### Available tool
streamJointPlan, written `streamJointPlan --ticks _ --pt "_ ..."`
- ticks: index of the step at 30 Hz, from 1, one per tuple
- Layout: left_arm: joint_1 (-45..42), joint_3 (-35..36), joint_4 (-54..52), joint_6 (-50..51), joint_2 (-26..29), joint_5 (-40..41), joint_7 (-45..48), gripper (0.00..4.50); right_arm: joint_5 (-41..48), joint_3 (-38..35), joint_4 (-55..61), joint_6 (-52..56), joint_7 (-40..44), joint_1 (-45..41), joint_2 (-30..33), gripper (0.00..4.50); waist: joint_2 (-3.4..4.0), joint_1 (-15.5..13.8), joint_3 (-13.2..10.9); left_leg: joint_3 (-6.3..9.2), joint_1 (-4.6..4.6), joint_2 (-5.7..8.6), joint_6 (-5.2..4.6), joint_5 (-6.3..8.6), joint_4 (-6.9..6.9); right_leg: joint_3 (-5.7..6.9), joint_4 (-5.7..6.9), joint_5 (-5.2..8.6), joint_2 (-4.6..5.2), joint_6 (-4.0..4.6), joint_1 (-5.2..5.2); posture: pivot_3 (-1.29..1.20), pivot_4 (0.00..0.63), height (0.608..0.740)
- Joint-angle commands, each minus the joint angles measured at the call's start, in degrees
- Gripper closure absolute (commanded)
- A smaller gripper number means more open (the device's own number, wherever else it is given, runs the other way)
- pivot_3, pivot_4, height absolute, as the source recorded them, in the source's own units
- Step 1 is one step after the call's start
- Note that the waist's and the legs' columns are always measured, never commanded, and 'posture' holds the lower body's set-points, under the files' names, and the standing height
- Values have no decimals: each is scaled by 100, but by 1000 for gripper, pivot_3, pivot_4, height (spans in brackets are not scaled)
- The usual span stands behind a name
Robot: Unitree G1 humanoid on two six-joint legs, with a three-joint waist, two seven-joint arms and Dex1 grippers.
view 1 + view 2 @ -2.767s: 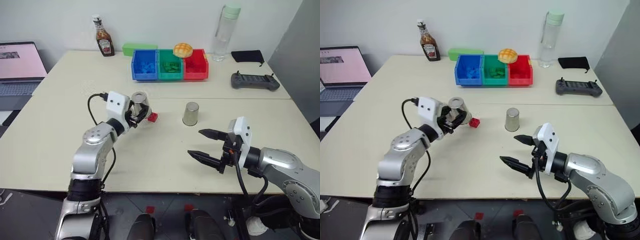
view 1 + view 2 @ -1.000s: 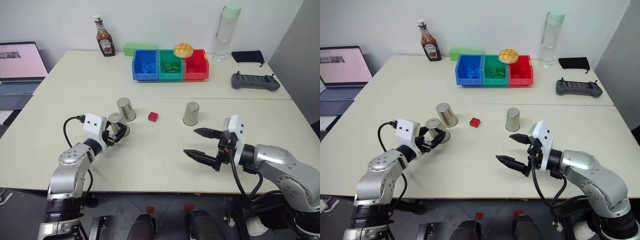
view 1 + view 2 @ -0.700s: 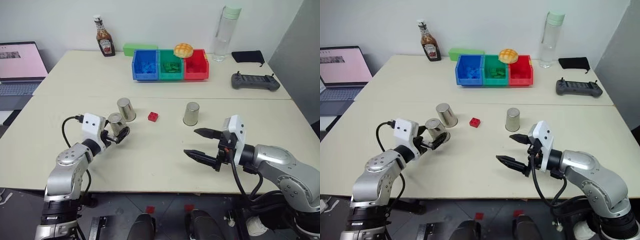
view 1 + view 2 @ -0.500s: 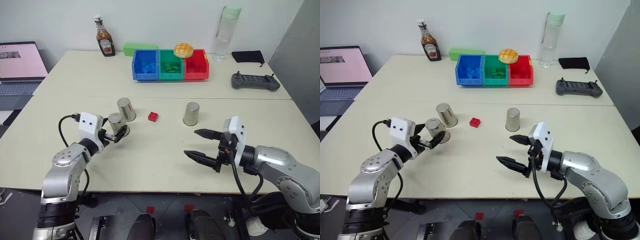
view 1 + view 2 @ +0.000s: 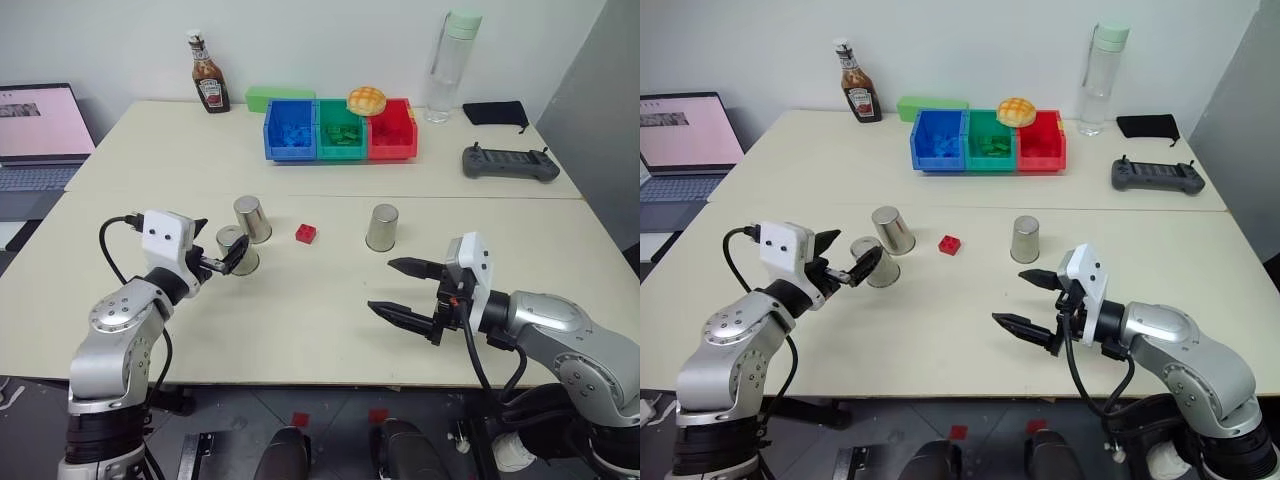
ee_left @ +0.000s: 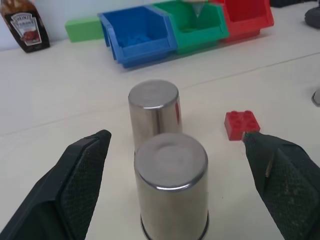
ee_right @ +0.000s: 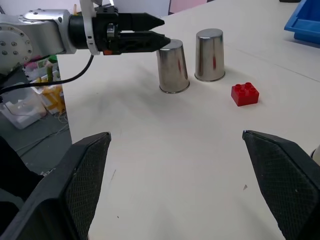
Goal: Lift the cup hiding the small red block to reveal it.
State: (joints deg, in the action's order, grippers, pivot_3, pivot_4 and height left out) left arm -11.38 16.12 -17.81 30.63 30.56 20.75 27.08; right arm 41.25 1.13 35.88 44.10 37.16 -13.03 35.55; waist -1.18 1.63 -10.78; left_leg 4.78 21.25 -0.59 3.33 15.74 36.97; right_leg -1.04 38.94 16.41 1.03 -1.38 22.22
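Observation:
The small red block (image 5: 306, 234) lies uncovered on the cream table, between the cups. The cup (image 5: 234, 251) that was over it stands upside down at the left, beside a second silver cup (image 5: 252, 218). A third cup (image 5: 381, 227) stands apart to the right. My left gripper (image 5: 222, 243) hovers open just in front of the near cup, with one finger on each side and neither touching it. The left wrist view shows that cup (image 6: 171, 185) between the spread fingers, with the block (image 6: 242, 125) beyond. My right gripper (image 5: 380, 284) hangs open and empty over the table's near right.
Blue, green and red bins (image 5: 340, 130) stand at the back with a bun (image 5: 365, 99) on them. A ketchup bottle (image 5: 208, 85), a water bottle (image 5: 451, 65), a black controller (image 5: 508, 162) and a laptop (image 5: 38, 135) ring the far and left edges.
My left gripper has opened and let go of the cup, then drawn back a little. The cup stays standing on the table. The right arm has not moved.

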Motion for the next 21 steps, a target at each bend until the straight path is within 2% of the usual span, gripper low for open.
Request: streamJointPlan --ticks 1,8,12,21 --pt "162 82 -808 454 296 354 161 14 49 -125 158 -81 -39 -74 -10 0 0 5 0 0 0 -1 0 0 0 0 0 0 0 -1 0 0 150 740" --pt "488 -66 -1705 1251 854 513 211 14 134 -271 102 -39 -83 -94 28 0 0 6 -1 0 -2 -1 0 0 -1 0 1 5 -2 -7 0 0 150 740" --pt "773 -211 -1903 1375 1119 380 267 14 117 -314 16 -43 6 -137 126 0 0 5 -1 -3 -3 -1 0 0 -1 -6 -1 8 -2 -13 -1 0 150 740" --pt "710 56 -1839 1607 877 1064 376 14 108 -325 -190 -45 326 -308 371 0 -1 3 -1 -3 -2 0 0 0 0 -3 -1 7 -2 -10 0 0 150 740"
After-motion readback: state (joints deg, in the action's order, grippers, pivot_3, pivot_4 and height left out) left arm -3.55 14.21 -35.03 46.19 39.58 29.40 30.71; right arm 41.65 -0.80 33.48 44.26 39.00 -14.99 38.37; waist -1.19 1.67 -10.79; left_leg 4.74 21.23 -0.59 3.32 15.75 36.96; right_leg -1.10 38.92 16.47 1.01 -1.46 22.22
